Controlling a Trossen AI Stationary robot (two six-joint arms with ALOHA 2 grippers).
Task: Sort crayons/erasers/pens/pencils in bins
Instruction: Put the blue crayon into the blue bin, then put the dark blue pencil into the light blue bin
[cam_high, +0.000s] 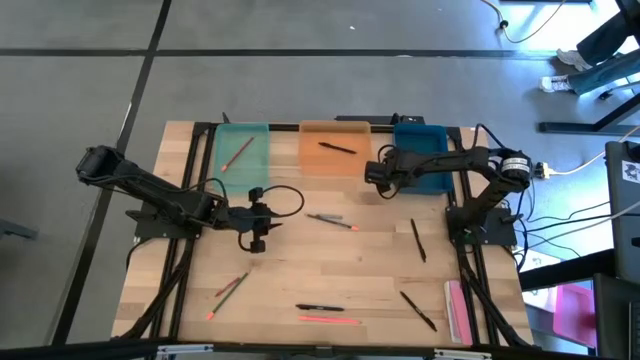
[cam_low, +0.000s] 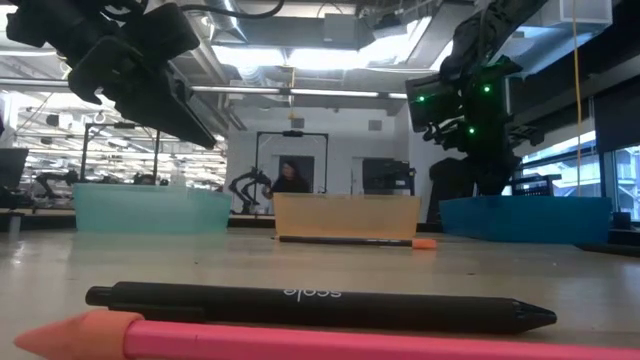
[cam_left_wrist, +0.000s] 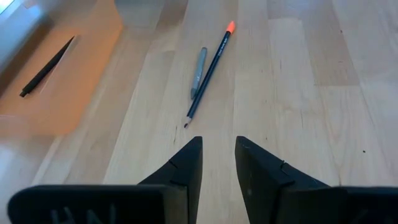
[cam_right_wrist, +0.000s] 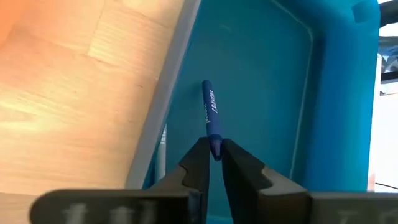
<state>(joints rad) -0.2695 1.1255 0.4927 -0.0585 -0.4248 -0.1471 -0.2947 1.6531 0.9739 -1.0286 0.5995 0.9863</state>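
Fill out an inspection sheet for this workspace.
Surface: wooden table, upright.
Job's things: green tray holds one pencil; orange tray one pen; blue tray beneath right hand. Pens and pencils lie loose on the table.
Clutter: pink strip near the right edge.
Hands: left hand open above bare table, short of a pencil; right hand shut on blue crayon.
Cables: looped at left arm.
Surroundings: a person far off.

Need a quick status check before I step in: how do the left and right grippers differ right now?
The left gripper is open and empty over bare table, aimed at a dark pencil. The right gripper is shut on a blue crayon over the blue bin. Both hang above the table.
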